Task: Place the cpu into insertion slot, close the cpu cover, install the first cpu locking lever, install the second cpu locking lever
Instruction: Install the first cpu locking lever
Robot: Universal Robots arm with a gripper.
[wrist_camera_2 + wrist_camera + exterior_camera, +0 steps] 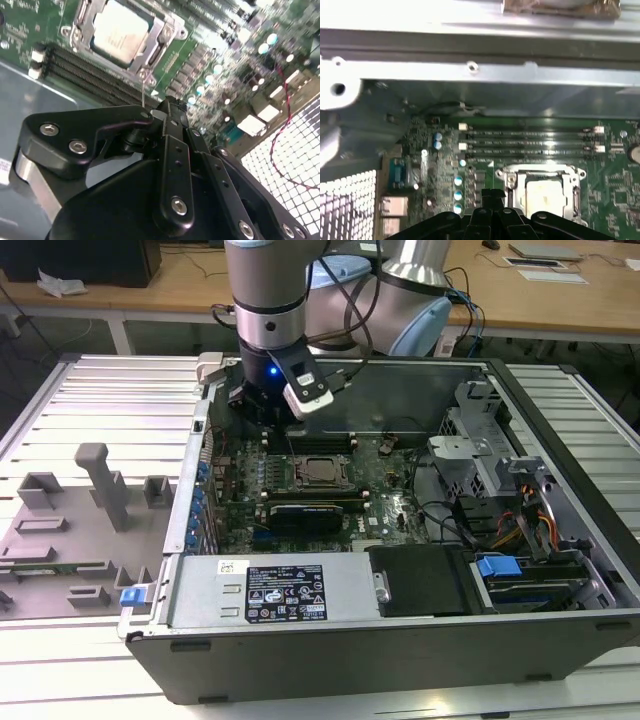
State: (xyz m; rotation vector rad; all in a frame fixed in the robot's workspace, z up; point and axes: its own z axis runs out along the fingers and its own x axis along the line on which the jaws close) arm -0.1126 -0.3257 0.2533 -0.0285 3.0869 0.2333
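In the exterior view, the black two-fingered claw (pixel 262 412) hangs inside the open dark grey metal computer case (pixel 400 630), which stands on the slatted aluminium bench (pixel 100 380). The claw is above the far edge of the green motherboard (pixel 395 505), a little apart from the square dark-framed insertion slot (pixel 297 480). The small pale silver square cpu (pixel 321 472) lies in that slot.

In the second wrist view, the cpu (pixel 119 31) sits flat in the slot, and the thin silver-grey metal cpu cover (pixel 156 47) appears to lie down around it, the chip face showing through its window. A thin bright wire rod (pixel 143 90), probably one locking lever, stands up from the socket's edge and ends just beside the claw (pixel 170 107). The fingers are drawn together with no gap to be seen and nothing bulky between them. Whether they touch the rod cannot be told.

In the first wrist view, the closed claw tip (pixel 493 194) is just beside the cover (pixel 572 197) and over the board, not over the cpu (pixel 545 194). The long black memory slots (pixel 530 142) run between the socket and the grey case wall (pixel 470 95).

The step in hand looks like the lever work, with the chip seated and the cover down. Doing it well likely means:

- pressing on the lever's bent end rather than its thin shaft
- sweeping it down and sideways so that it hooks under its catch
- keeping the fingertips off the chip face and the memory slots
- checking that the cover lies flat, since a raised cover would fight the lever
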